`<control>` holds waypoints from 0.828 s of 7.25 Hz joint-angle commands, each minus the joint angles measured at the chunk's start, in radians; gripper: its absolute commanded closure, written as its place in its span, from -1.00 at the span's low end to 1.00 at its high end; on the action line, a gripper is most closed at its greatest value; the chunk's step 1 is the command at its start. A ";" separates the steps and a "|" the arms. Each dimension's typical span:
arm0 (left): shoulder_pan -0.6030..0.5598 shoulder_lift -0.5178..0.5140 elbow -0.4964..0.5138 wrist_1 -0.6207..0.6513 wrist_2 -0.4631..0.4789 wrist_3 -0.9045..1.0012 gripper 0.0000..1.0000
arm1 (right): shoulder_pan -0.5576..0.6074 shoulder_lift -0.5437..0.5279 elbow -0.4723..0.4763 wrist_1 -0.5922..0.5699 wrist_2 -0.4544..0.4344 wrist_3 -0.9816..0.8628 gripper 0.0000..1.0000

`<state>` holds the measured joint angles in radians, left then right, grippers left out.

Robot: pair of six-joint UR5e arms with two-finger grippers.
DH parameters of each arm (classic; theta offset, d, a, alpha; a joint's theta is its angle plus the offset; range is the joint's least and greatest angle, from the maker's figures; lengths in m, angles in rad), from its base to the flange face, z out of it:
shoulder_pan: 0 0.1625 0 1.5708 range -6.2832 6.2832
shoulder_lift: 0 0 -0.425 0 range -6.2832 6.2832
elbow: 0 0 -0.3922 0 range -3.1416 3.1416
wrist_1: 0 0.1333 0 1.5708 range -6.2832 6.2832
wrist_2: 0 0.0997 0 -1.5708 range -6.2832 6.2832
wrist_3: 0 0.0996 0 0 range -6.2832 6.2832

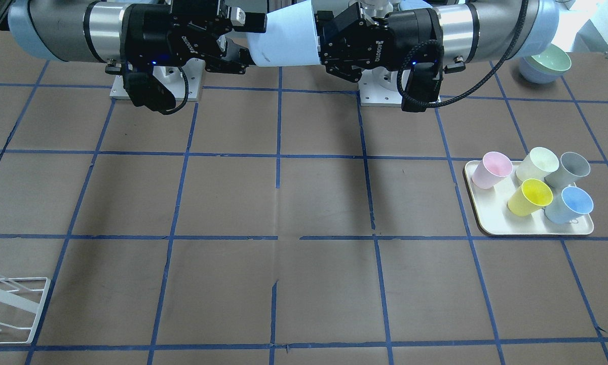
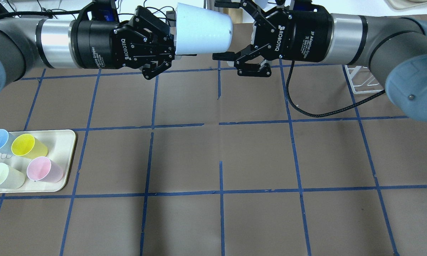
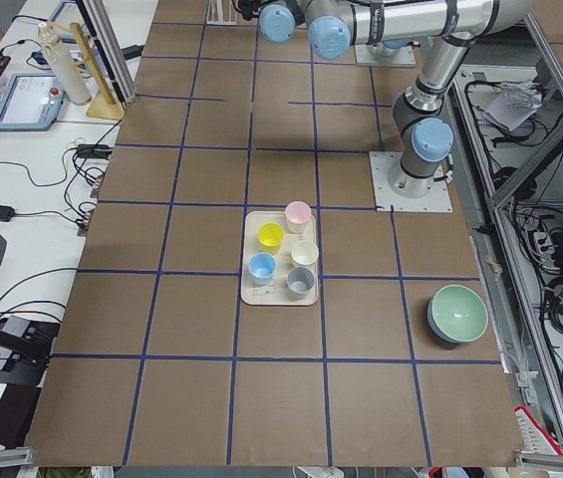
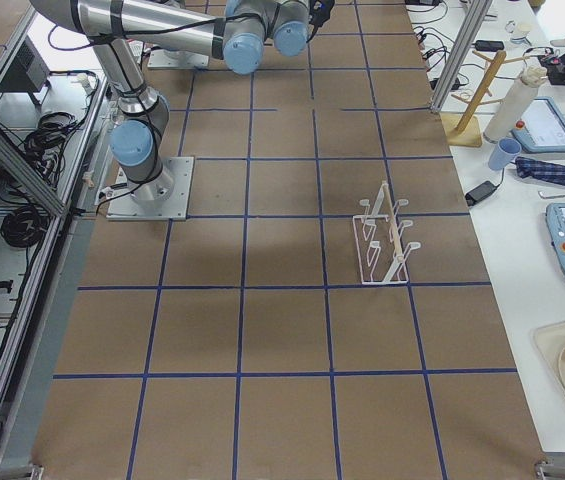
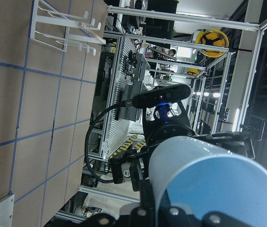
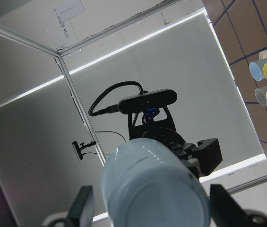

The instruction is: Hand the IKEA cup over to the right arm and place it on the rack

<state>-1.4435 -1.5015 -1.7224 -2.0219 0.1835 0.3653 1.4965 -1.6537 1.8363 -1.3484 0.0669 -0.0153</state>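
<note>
Looks light, stiff, slick: IKEA cup, clamped at its rim by left tool. Wants a gentle pinch near its base, inside gaping right tool.

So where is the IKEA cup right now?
Overhead view, top centre: the IKEA cup is sideways in the air, its rim end gripped by the left pincer, its base inside the open right pincer.

White "ROBOTIQ" lettering stands on the left gripper, upper left of the overhead view, and on the right gripper, upper middle (its black body also reads "2F Adaptive Gripper"). The paper sign at the top of the right wrist view is too small to read.
</note>
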 commanded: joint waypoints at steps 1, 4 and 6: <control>0.000 0.000 0.001 0.000 0.001 0.000 1.00 | 0.001 -0.001 0.000 0.000 0.001 0.001 0.04; 0.000 0.000 0.001 0.000 0.008 -0.003 -0.29 | -0.002 -0.001 -0.003 -0.002 0.004 0.000 0.91; 0.000 0.000 0.004 0.000 0.008 -0.060 -1.00 | -0.016 0.005 -0.014 -0.005 0.001 0.001 1.00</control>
<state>-1.4437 -1.5026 -1.7204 -2.0218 0.1920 0.3395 1.4901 -1.6525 1.8273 -1.3505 0.0690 -0.0143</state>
